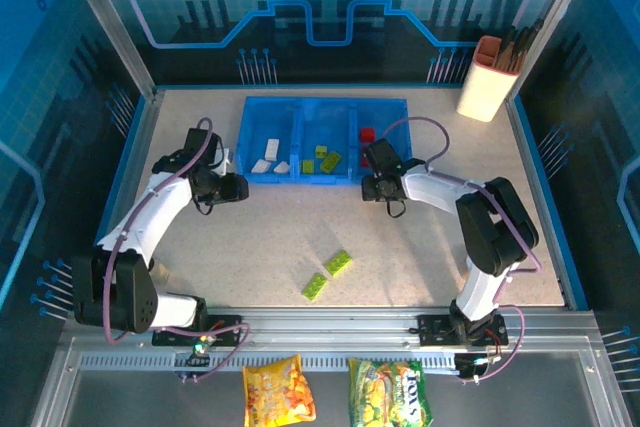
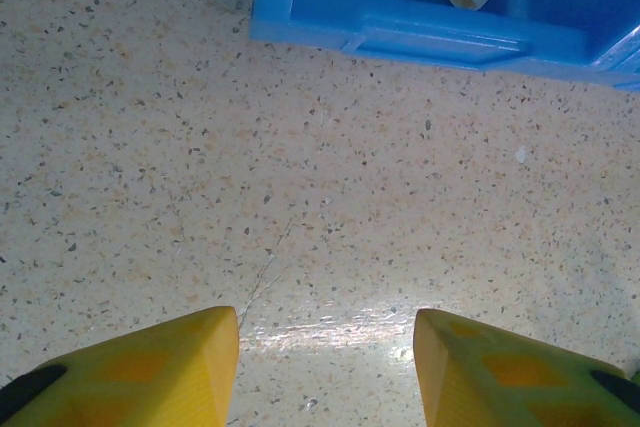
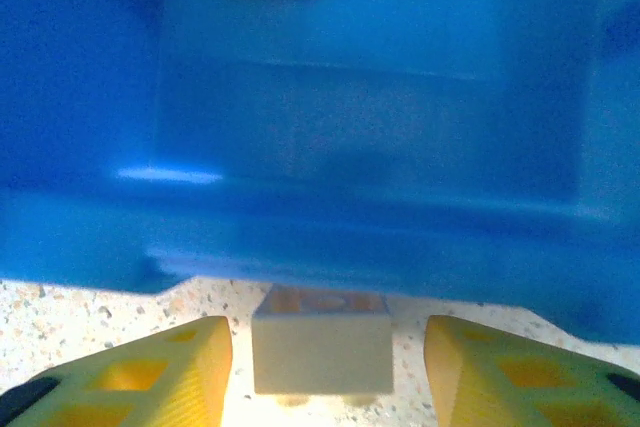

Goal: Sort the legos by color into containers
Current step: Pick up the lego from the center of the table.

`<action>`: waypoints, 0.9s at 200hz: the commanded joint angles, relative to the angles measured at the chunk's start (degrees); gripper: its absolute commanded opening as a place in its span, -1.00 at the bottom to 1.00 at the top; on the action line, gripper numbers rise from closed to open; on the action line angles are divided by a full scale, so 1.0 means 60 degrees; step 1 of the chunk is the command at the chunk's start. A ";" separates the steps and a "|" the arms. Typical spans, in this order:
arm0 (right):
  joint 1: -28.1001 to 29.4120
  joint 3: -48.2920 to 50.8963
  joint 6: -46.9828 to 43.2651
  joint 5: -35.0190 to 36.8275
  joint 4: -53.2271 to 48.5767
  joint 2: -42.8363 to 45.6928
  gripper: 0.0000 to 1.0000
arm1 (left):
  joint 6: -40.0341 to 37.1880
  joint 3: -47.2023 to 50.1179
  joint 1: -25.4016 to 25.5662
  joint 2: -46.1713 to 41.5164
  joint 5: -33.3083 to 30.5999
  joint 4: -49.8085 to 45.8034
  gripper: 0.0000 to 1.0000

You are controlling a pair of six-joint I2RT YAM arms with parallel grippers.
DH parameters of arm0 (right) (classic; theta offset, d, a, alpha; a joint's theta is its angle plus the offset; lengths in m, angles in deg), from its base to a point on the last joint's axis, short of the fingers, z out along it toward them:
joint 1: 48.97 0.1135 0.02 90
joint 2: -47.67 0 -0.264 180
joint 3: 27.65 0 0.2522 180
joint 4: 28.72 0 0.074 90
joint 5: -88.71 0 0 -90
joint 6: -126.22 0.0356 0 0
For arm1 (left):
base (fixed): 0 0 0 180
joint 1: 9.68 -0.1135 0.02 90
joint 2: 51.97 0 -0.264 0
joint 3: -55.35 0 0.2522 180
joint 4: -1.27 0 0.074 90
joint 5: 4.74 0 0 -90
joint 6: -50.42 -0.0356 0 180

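On the overhead camera I see the blue tray (image 1: 325, 179) sitting at the far middle of the desk (image 1: 420, 247), with its three compartments side by side. The left one holds three white bricks (image 1: 272, 165), the middle one a few lime bricks (image 1: 325, 157), and the right one a red brick (image 1: 367, 134). That camera also gives me two more lime bricks on the open desk (image 1: 328, 274), lying close together well in front of the tray. From the right wrist camera I pick up a cream brick (image 3: 322, 352) on the desk just outside the tray's near wall. The right pincer (image 3: 328, 327) is released, its fingers on either side of the brick with a gap on each side. The left wrist camera shows the left pincer (image 2: 326, 332) spread apart over bare desk, holding nothing, with two of the white bricks beyond the tray wall.
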 commanded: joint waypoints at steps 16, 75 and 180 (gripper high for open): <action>-0.0135 -0.0437 0.0011 -0.0212 0.0088 -0.0435 0.01 | -0.0160 0.0009 -0.0145 -0.0061 0.0343 0.0127 0.00; -0.0135 -0.0353 0.0153 -0.0102 -0.0035 -0.0395 -0.19 | -0.0165 0.0037 -0.0145 -0.0138 0.0321 0.0135 0.02; 0.0415 -0.0576 0.0042 0.0275 -0.0836 0.0376 -0.32 | -0.0150 0.0062 -0.0148 -0.0284 0.0285 0.0135 0.02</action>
